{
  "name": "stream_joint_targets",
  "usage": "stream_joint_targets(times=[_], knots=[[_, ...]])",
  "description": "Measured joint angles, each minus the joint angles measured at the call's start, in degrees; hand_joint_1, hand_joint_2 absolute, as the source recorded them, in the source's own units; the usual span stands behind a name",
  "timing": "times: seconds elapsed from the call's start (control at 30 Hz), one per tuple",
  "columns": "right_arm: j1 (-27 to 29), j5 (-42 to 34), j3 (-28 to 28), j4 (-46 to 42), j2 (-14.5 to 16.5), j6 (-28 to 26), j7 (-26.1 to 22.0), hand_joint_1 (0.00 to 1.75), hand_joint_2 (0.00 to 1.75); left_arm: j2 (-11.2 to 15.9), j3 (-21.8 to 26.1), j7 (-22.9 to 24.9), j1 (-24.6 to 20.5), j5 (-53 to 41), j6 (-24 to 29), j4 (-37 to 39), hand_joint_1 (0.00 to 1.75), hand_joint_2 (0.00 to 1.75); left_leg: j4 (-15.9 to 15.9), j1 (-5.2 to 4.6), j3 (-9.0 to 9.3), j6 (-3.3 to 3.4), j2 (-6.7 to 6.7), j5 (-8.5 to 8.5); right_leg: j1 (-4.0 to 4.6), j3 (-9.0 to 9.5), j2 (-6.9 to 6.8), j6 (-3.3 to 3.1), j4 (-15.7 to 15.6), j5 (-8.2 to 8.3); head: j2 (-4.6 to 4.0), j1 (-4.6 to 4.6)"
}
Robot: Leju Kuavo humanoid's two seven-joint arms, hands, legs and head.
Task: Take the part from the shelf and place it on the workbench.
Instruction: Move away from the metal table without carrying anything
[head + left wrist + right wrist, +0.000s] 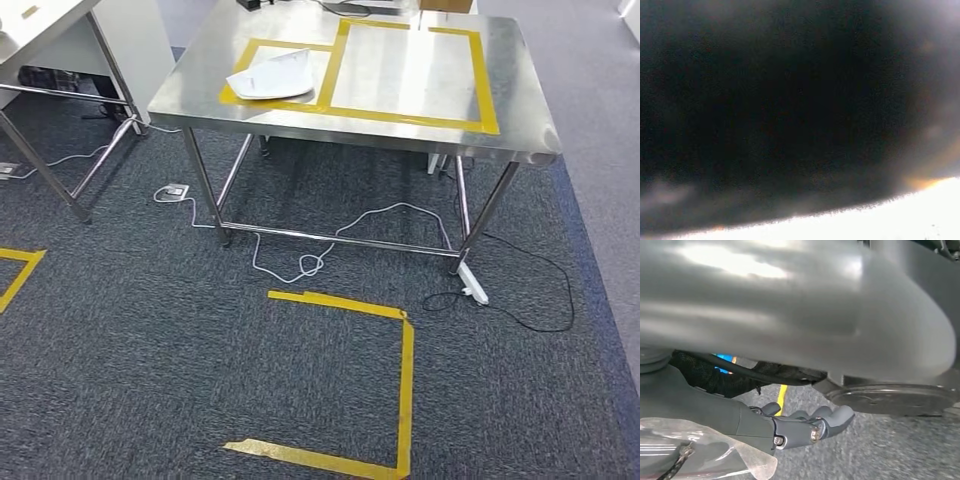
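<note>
Grey fingers [817, 422] of the right hand [791, 427] lay stretched out almost straight, close together, as your right wrist camera showed them. Against the underside of that hand sat a clear plastic bag [715, 455] with something dark inside; you could not tell from this picture whether the fingers were gripping the bag or only lying along it. Beyond the fingertips ran dark speckled carpet [885, 450] and a strip of yellow tape [782, 396].

Your left wrist camera gave a dark blur with a bright white band along one edge, so the left hand's state could not be told.

From the head camera you looked down at a stainless steel workbench [423, 135] standing on grey carpet. Yellow tape on its top marked two boxes side by side: a smaller one [235, 92] on the left and a larger one [487, 100] on the right. A white, flat, bag-like item [273, 76] lay inside the smaller box, with one edge reaching the tape between the two boxes. The larger box held nothing but bare steel.

On the floor in front of the workbench, more yellow tape outlined a partial square [404, 385]. White cable [302, 262] and black cable [528, 300] trailed under the table, and a white power strip [472, 285] lay by its right front leg. A second table [45, 30] stood off to the left.
</note>
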Motion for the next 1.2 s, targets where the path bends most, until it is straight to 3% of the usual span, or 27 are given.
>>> stream_joint_targets(times=[0.03,0.07,0.1,0.13,0.2,0.23,0.3,0.37,0.4,0.47,0.53,0.57,0.6,0.63,0.7,0.77,0.83,0.9,0.97,1.03,1.07,1.1,1.13,1.17,1.2], knots=[[-0.01,-0.04,-0.02,0.02,0.01,0.00,-0.04,0.00,0.00,0.03,-0.16,-0.07,-0.07,0.04,0.03,0.01,0.00,0.00,0.06,-0.21,-0.62,0.14,0.10,0.50,0.01,-0.71,0.02,0.01,3.69,-1.76,0.00,0.03],[-0.02,-0.10,-0.03,0.04,0.01,0.00,-0.13,0.00,0.00,0.04,-0.35,-0.11,-0.13,0.09,0.04,0.02,0.00,0.00,0.16,-0.42,-1.28,0.21,0.20,1.02,0.03,-0.82,0.02,-0.03,6.17,-2.17,0.00,0.02],[-0.03,-0.18,-0.04,0.06,0.01,-0.01,-0.24,0.00,0.00,0.03,-0.52,-0.17,-0.21,0.20,0.07,0.03,0.00,0.00,0.30,-0.59,-2.02,0.24,0.28,1.53,0.08,-0.07,0.02,-0.14,6.83,-1.24,-0.01,0.01],[-0.04,-0.27,-0.05,0.09,0.01,-0.01,-0.39,0.00,0.00,0.03,-0.68,-0.24,-0.30,0.34,0.10,0.06,0.00,0.00,0.53,-0.71,-2.81,0.22,0.31,2.01,0.14,1.69,0.03,-0.32,5.29,0.55,-0.01,0.01],[-0.16,-0.53,-0.05,0.14,0.00,-0.02,-0.70,0.00,0.00,0.04,-1.01,-0.41,-0.53,0.67,0.23,0.13,0.00,0.00,1.16,-0.90,-4.17,0.01,0.28,2.81,0.27,7.69,0.06,-0.67,-2.73,3.04,-0.01,0.02],[-0.26,-0.73,-0.05,0.16,0.00,-0.02,-0.90,0.00,0.00,0.04,-1.18,-0.56,-0.62,0.86,0.29,0.20,0.00,0.00,1.50,-0.99,-4.64,-0.18,0.26,3.19,0.34,10.67,0.11,-0.76,-7.17,3.01,0.00,-0.02],[-0.44,-1.38,-0.02,0.28,0.00,-0.02,-1.39,0.00,0.00,0.03,-1.60,-1.01,-0.89,1.36,0.47,0.44,0.00,0.00,1.93,-1.10,-5.25,-0.64,0.25,4.04,0.52,13.38,0.22,-0.88,-12.09,1.94,0.00,-0.05],[-0.54,-2.06,0.15,0.48,0.00,-0.02,-1.82,0.00,0.00,0.10,-2.05,-1.34,-1.18,1.82,0.60,0.86,0.00,0.00,2.22,-1.04,-5.75,-1.14,0.14,4.46,0.51,12.66,0.13,-1.46,-12.56,2.34,0.00,-0.02],[-0.62,-2.29,0.27,0.58,0.00,-0.02,-1.93,0.00,0.00,0.15,-2.24,-1.41,-1.27,1.98,0.62,1.07,0.00,0.00,2.83,-0.97,-6.12,-1.45,0.02,3.48,0.45,12.12,0.04,-1.99,-12.55,2.83,0.00,-0.08],[-0.84,-2.49,0.48,0.76,0.00,-0.02,-1.98,0.00,0.00,0.22,-2.61,-1.49,-1.36,2.12,0.64,1.37,0.00,0.00,7.02,-0.67,-7.31,-2.13,-0.21,-1.53,0.30,10.76,-0.20,-2.89,-12.58,4.05,-0.01,-0.29],[-0.96,-2.52,0.54,0.93,0.00,-0.02,-1.98,0.00,0.00,0.20,-2.93,-1.52,-1.47,2.24,0.64,1.57,0.00,0.00,14.40,-0.31,-8.51,-2.66,-0.24,-6.83,0.41,9.22,-0.36,-3.14,-12.46,5.25,-0.01,-0.47],[-1.02,-2.53,0.56,1.01,0.00,-0.02,-1.98,0.00,0.00,0.20,-3.02,-1.52,-1.54,2.31,0.64,1.68,0.00,0.00,17.34,-0.19,-8.62,-2.81,-0.24,-7.64,0.45,8.38,-0.45,-3.13,-12.30,5.85,-0.01,-0.46],[-1.08,-2.54,0.57,1.09,0.00,-0.02,-1.98,0.00,0.00,0.21,-3.07,-1.52,-1.61,2.34,0.64,1.78,0.00,0.00,18.71,-0.10,-8.11,-2.89,-0.24,-6.99,0.47,7.55,-0.52,-3.09,-12.03,6.42,0.00,-0.47],[-1.14,-2.55,0.57,1.16,0.00,-0.02,-1.98,0.00,0.00,0.21,-3.09,-1.53,-1.66,2.37,0.64,1.86,0.00,0.00,18.01,-0.03,-6.74,-2.91,-0.24,-5.27,0.46,6.64,-0.55,-3.00,-11.65,6.96,0.00,-0.47],[-1.19,-2.60,0.60,1.28,0.00,-0.02,-2.00,0.00,0.00,0.23,-3.13,-1.55,-1.78,2.39,0.66,1.95,0.00,0.00,11.17,0.06,-1.51,-2.76,-0.32,-2.31,0.47,4.90,-0.48,-2.65,-10.73,7.92,0.00,-0.49],[-1.21,-2.70,0.63,1.37,0.00,-0.02,-2.17,0.00,0.00,0.23,-3.16,-1.70,-1.94,2.41,0.69,2.03,0.00,0.00,2.79,-0.04,3.75,-2.29,-0.53,-2.74,0.57,3.63,-0.40,-2.04,-9.99,8.82,0.00,-0.45],[-1.27,-3.00,0.69,1.45,0.00,-0.02,-2.55,0.00,0.00,0.22,-3.24,-2.04,-2.08,2.51,0.78,2.18,0.00,0.00,-0.55,-0.31,5.27,-1.70,-0.66,-3.73,0.53,3.03,-0.43,-1.34,-9.77,9.84,0.00,-0.40],[-1.29,-3.39,0.79,1.62,-0.01,-0.03,-2.86,0.00,0.00,0.18,-3.44,-2.32,-2.18,2.75,0.84,2.38,0.00,0.00,-0.84,-0.30,4.25,-0.81,-0.40,-2.81,0.30,2.29,-0.33,-0.73,-9.33,9.62,0.00,-0.43],[-1.31,-3.86,0.94,1.84,-0.02,-0.04,-3.14,0.00,0.00,0.14,-3.62,-2.61,-2.30,3.09,0.90,2.65,0.00,0.00,-1.07,-0.26,2.59,0.17,-0.03,-1.26,0.16,0.78,-0.09,-0.30,-5.82,5.18,0.00,-0.34],[-1.44,-4.54,1.11,2.04,-0.03,-0.04,-3.61,0.00,0.00,0.13,-3.75,-3.12,-2.48,3.63,1.02,3.00,0.00,0.00,-1.01,-0.51,0.74,0.56,0.21,0.15,0.13,-0.76,0.02,0.00,1.28,-0.53,0.00,-0.24],[-1.55,-4.98,1.22,2.16,-0.04,-0.03,-3.93,0.00,0.00,0.09,-3.91,-3.48,-2.60,4.16,1.14,3.21,0.00,0.00,-0.97,-0.61,-0.23,0.58,0.29,0.84,0.13,-1.07,0.03,0.09,4.70,-1.42,0.00,-0.23],[-1.68,-5.46,1.34,2.29,-0.05,-0.03,-4.26,0.00,0.00,0.03,-4.14,-3.86,-2.73,4.82,1.29,3.42,0.00,0.00,-0.92,-0.71,-1.25,0.54,0.35,1.53,0.14,-0.92,0.04,0.13,7.00,-0.55,-0.01,-0.23],[-1.80,-5.94,1.50,2.45,-0.07,-0.03,-4.58,0.00,0.00,-0.03,-4.37,-4.19,-2.86,5.61,1.47,3.66,0.00,0.00,-0.83,-0.76,-2.31,0.44,0.39,2.20,0.15,-0.04,0.04,0.09,7.65,1.64,-0.01,-0.22],[-1.91,-6.33,1.65,2.60,-0.08,-0.04,-4.83,0.00,0.00,-0.09,-4.56,-4.44,-2.98,6.35,1.66,3.89,0.00,0.00,-0.69,-0.79,-3.32,0.30,0.40,2.92,0.15,1.77,0.04,0.01,6.37,4.11,-0.01,-0.22],[-2.03,-6.61,1.79,2.73,-0.10,-0.04,-4.99,0.00,0.00,-0.14,-4.72,-4.56,-3.11,6.92,1.82,4.11,0.00,0.00,-0.47,-0.81,-4.13,0.12,0.40,3.56,0.15,4.61,0.04,-0.13,3.10,5.44,-0.01,-0.23]])
